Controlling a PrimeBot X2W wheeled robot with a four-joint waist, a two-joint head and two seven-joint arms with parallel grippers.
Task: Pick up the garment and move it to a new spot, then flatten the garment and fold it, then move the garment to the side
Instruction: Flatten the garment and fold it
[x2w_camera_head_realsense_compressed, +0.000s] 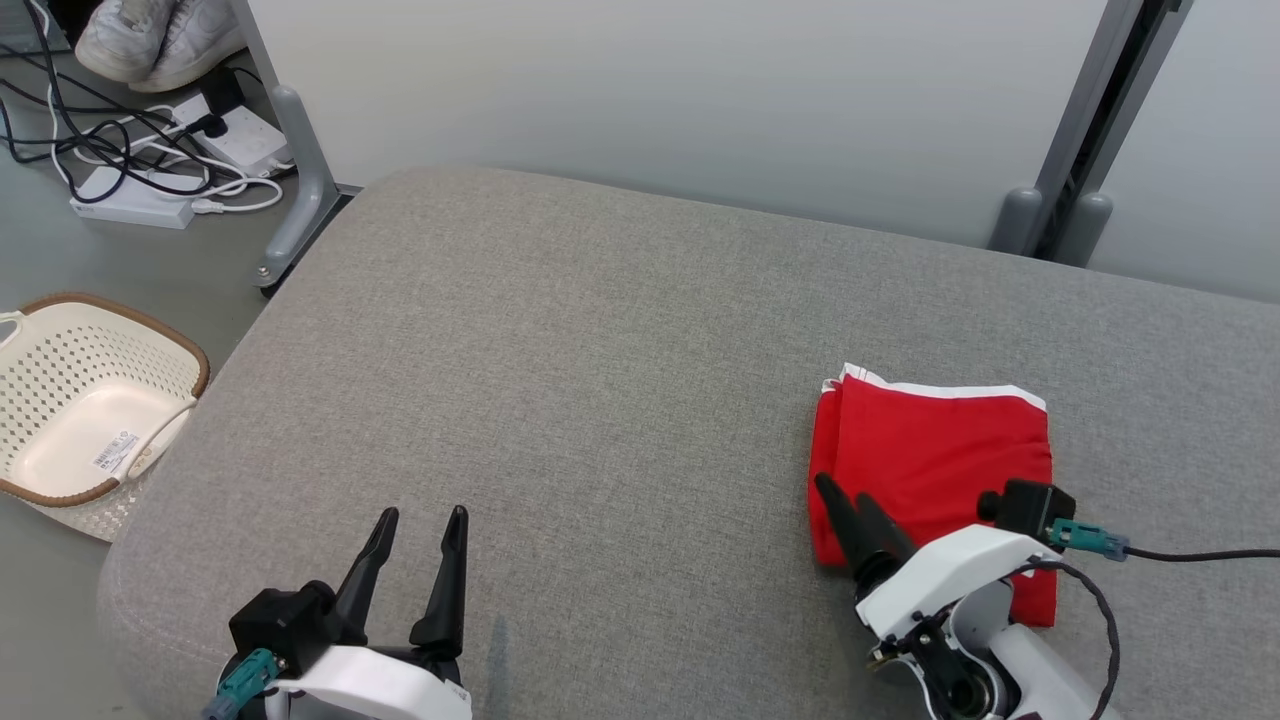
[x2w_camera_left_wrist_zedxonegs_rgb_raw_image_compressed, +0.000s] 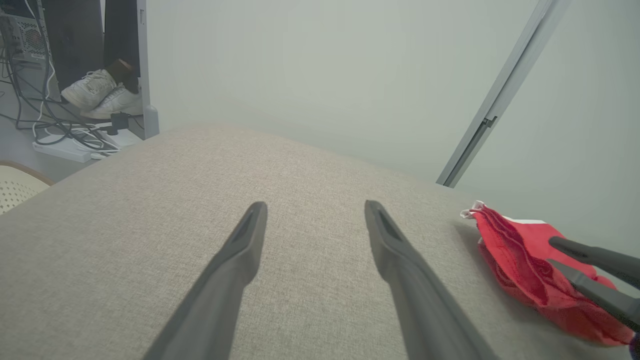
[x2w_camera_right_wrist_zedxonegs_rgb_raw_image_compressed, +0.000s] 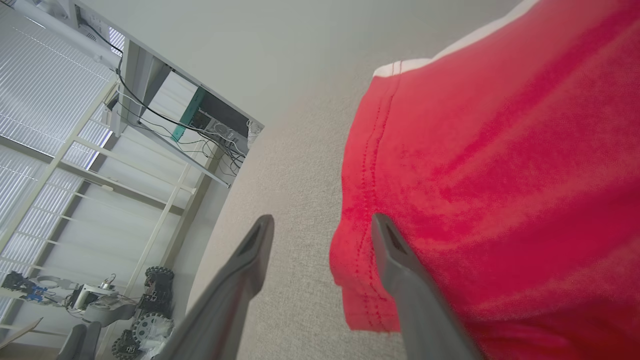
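1. Grey cloth covers the big soft table (x2w_camera_head_realsense_compressed: 600, 330) in front of us, with a pale wall behind it.
2. Our red garment (x2w_camera_head_realsense_compressed: 940, 450) lies folded on the right side of the table, with a white edge at its far side.
3. Our right gripper (x2w_camera_head_realsense_compressed: 842, 490) is at the garment's near left corner. Its 2 fingers are spread apart and hold nothing. 1 finger is over the red cloth.
4. Our left gripper (x2w_camera_head_realsense_compressed: 422, 514) is well apart from the garment, over bare table, with its fingers wide apart and empty.
5. On the floor to the left sits a cream basket (x2w_camera_head_realsense_compressed: 190, 360) with a white sticker (x2w_camera_head_realsense_compressed: 117, 450). Its print is too small to read.
6. Farther back we see 2 white shoes (x2w_camera_head_realsense_compressed: 160, 35) and white power strips (x2w_camera_head_realsense_compressed: 130, 200) with cables.
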